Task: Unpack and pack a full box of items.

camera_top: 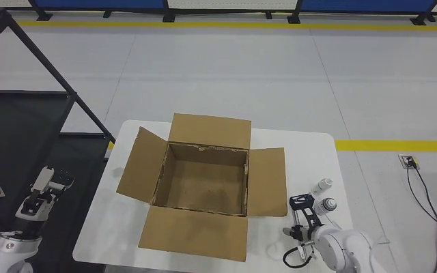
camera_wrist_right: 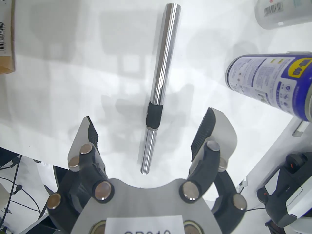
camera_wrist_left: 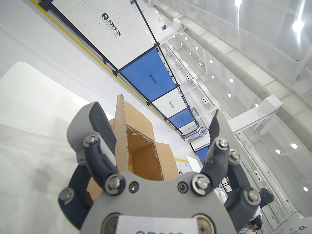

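An open cardboard box [camera_top: 205, 181] stands in the middle of the white table [camera_top: 307, 157], all flaps folded out and its inside bare. My right gripper [camera_top: 300, 227] hovers over the table's near right corner, beside the box's right flap. It is open [camera_wrist_right: 149, 127] above a shiny metal rod [camera_wrist_right: 160, 74] with a black band, which lies flat on the table between the fingers' line. My left gripper [camera_top: 51, 179] hangs off the table's left side, open [camera_wrist_left: 156, 118] and holding nothing, facing the box [camera_wrist_left: 141, 147].
A blue spray can [camera_wrist_right: 273, 83] and a white bottle [camera_wrist_right: 282, 3] stand upright just right of the rod, seen as the can [camera_top: 328, 205] and bottle [camera_top: 322, 185] from above. The box flap's edge [camera_wrist_right: 6, 25] lies on the rod's other side. A black frame [camera_top: 68, 102] rises at far left.
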You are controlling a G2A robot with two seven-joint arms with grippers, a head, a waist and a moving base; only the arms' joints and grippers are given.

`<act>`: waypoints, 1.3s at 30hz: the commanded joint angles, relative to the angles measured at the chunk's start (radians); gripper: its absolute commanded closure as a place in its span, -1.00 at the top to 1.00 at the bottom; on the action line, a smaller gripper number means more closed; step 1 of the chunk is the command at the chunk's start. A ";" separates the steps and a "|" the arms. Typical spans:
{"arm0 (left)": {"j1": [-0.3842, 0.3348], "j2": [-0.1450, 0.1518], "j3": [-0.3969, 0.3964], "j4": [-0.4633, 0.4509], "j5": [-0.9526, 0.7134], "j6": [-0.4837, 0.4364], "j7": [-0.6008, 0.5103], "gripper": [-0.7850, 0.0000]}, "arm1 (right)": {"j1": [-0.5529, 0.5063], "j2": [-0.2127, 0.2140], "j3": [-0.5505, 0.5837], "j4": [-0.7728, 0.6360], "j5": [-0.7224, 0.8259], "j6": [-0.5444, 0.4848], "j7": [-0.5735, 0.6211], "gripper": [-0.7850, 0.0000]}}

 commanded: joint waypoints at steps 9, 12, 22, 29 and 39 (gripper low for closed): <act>0.000 0.000 0.000 0.000 0.000 0.000 0.000 1.00 | 0.019 0.000 -0.011 0.023 0.001 0.005 0.024 -0.11; 0.000 0.000 0.000 0.000 0.000 0.000 0.000 1.00 | 0.032 -0.002 -0.020 0.033 -0.001 0.019 0.037 -0.11; 0.000 0.000 0.000 0.000 0.000 0.000 0.000 1.00 | 0.083 -0.006 -0.050 0.093 -0.001 0.040 0.089 -0.14; 0.000 0.000 0.000 0.000 0.000 0.000 0.000 1.00 | 0.107 -0.008 -0.062 0.127 0.008 0.039 0.102 -0.33; 0.000 0.000 0.000 0.000 0.000 0.000 0.000 1.00 | 0.115 -0.007 -0.046 0.135 0.036 0.038 0.106 -1.00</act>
